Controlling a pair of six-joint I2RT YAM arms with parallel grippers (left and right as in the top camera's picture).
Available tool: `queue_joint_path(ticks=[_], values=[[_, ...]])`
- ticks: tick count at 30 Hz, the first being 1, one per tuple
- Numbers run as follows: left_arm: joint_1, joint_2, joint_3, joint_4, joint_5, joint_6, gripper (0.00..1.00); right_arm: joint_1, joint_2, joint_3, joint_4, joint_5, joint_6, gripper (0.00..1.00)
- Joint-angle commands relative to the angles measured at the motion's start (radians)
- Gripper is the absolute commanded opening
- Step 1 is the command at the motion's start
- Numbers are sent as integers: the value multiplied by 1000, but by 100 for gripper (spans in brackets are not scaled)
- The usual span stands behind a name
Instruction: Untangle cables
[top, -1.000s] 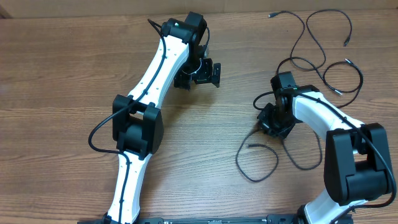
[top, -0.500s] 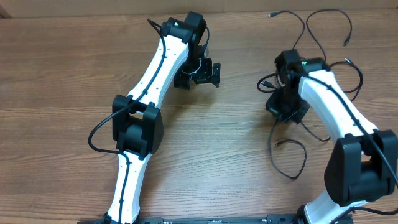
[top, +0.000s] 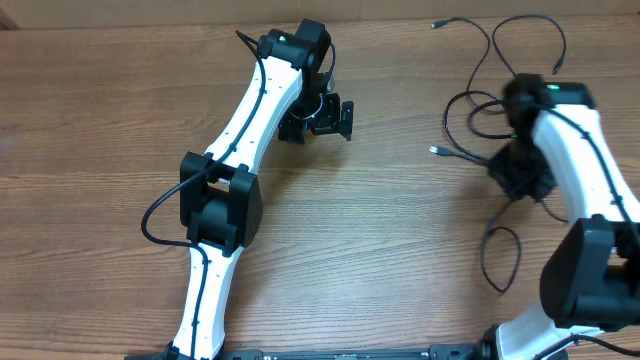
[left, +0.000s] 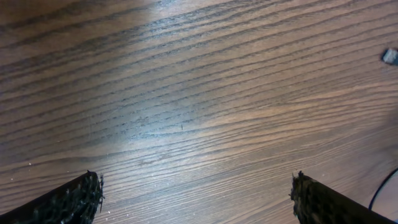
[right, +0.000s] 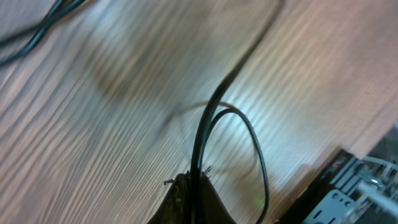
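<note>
Several thin black cables (top: 500, 62) lie tangled at the table's back right, with small plugs at their ends. My right gripper (top: 520, 172) is shut on one black cable (right: 214, 109) and holds it above the table; a loop of it (top: 500, 258) trails toward the front. A plug end (top: 435, 150) of a cable lies left of the right gripper. My left gripper (top: 335, 118) is open and empty over bare wood (left: 186, 124) at the back middle. A small plug (left: 389, 56) shows at the right edge of the left wrist view.
The wooden table (top: 90, 120) fills the view. The left arm's links (top: 220, 205) stretch across the table's left middle. The right arm (top: 590, 200) stands along the right edge. The robot base frame (right: 354, 193) shows in the right wrist view's lower right.
My right gripper has moved right and back, dragging the held cable with it; the loop and plug end shifted right. The left arm has not moved.
</note>
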Motion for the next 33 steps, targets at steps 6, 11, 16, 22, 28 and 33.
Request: queue_joint_path(ticks=[6, 11, 16, 22, 28, 33], values=[[4, -7, 23, 5, -6, -3, 99, -180, -25, 22, 52, 24, 15, 5], [4, -7, 23, 2, -6, -3, 99, -210, -25, 22, 140, 20, 16, 9], [4, -7, 23, 1, -6, -3, 100, -211, -24, 21, 220, -77, 16, 11], [4, -7, 23, 0, -6, -2, 100, -209, -19, 20, 238, -138, -21, 27], [4, -7, 23, 1, -6, -3, 99, -209, -19, 4, 160, -133, -71, 55], [4, -7, 23, -1, -6, -3, 99, -201, -19, -95, 175, -137, -71, 56]])
